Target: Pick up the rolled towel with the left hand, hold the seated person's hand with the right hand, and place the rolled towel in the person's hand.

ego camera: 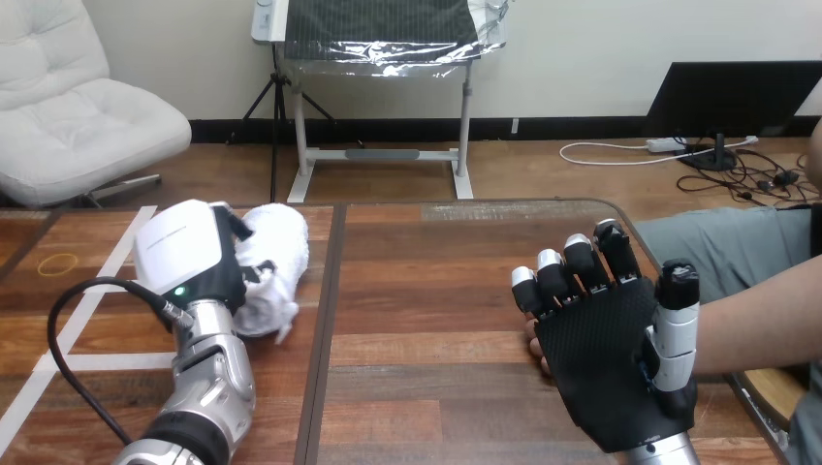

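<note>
The white rolled towel [279, 250] lies on the wooden table [426, 291] at the left. My left hand [186, 250] is on its left side, its dark fingers curled round the roll. My right hand [606, 358] stands at the lower right with its palm turned toward the camera, fingers and thumb upright and nearly straight. The person's forearm [761, 325] reaches in from the right edge and passes behind that palm. Most of the person's hand is hidden by my palm, and only its fingertips [534, 349] show at the palm's left edge.
A yellow rubber band [58, 262] lies at the far left of the table, near strips of white tape [92, 360]. A dark seam [325, 320] runs down the tabletop between my hands. The table's rounded corner [630, 215] is at the right rear.
</note>
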{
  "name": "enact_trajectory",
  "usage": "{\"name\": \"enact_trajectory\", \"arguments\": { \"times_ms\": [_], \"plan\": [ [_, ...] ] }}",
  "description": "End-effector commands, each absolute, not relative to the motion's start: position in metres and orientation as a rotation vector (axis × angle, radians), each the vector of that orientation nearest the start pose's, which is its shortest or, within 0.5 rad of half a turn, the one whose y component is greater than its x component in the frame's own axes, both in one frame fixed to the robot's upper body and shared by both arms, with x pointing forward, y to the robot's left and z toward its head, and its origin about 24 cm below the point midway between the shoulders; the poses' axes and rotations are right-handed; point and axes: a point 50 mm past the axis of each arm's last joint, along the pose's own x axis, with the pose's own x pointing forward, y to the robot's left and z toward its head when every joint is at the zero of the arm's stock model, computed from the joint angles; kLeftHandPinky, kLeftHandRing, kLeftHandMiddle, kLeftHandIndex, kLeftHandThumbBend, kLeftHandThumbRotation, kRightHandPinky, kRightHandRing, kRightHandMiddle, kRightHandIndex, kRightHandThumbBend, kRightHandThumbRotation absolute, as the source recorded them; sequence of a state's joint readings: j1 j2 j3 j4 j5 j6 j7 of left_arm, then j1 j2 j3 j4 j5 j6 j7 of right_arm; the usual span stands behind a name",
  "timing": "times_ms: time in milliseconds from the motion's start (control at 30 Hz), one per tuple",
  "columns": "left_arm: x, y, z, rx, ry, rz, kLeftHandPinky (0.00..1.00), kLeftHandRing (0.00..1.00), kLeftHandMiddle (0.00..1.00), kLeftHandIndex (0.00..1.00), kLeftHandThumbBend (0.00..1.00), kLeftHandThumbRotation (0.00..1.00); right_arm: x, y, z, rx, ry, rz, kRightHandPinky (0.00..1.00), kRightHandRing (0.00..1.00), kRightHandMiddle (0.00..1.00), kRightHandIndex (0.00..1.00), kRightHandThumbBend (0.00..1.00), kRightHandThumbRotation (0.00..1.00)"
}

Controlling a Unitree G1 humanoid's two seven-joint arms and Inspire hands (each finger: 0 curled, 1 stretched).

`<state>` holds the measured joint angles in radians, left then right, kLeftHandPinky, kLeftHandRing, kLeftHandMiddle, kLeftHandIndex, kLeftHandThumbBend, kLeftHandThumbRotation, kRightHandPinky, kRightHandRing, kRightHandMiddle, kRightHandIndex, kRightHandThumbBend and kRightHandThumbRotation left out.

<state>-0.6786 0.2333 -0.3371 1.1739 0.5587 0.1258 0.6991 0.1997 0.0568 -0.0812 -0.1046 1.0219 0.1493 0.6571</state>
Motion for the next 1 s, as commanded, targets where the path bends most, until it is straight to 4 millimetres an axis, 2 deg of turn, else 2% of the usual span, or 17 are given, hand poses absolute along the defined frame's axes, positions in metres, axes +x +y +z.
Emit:
{"name": "enact_trajectory", "arguments": {
  "times_ms": [0,233,333,367,567,700,967],
  "plan": [
    [0.356,0.191,0.033,1.232,0.141,0.396,0.26,0.36,0.48,0.66,0.69,0.23,0.220,-0.136,0.055,1.123,-0.294,0.532,0.29,0.36,0.42,0.44,0.93,0.23],
    [0.361,0.189,0.038,1.249,0.244,0.394,0.37,0.49,0.60,0.74,0.72,0.41,0.220,-0.136,0.054,1.117,-0.296,0.529,0.29,0.36,0.42,0.44,0.93,0.24],
    [0.363,0.188,0.041,1.271,0.292,0.396,0.45,0.57,0.68,0.79,0.74,0.50,0.220,-0.136,0.054,1.116,-0.294,0.528,0.29,0.36,0.42,0.44,0.93,0.24],
    [0.364,0.188,0.042,1.284,0.303,0.396,0.50,0.62,0.72,0.81,0.76,0.57,0.220,-0.136,0.054,1.116,-0.294,0.530,0.29,0.36,0.42,0.44,0.93,0.24],
    [0.368,0.186,0.049,1.325,0.363,0.394,0.62,0.72,0.82,0.86,0.81,0.70,0.221,-0.136,0.054,1.115,-0.295,0.534,0.29,0.36,0.42,0.44,0.92,0.25],
    [0.370,0.184,0.053,1.317,0.393,0.391,0.70,0.79,0.88,0.90,0.84,0.76,0.221,-0.136,0.054,1.116,-0.293,0.538,0.29,0.36,0.42,0.44,0.93,0.25],
    [0.375,0.181,0.060,1.336,0.429,0.371,0.83,0.88,0.94,0.94,0.89,0.78,0.222,-0.135,0.053,1.112,-0.291,0.547,0.29,0.35,0.42,0.44,0.95,0.23]
  ]
}}
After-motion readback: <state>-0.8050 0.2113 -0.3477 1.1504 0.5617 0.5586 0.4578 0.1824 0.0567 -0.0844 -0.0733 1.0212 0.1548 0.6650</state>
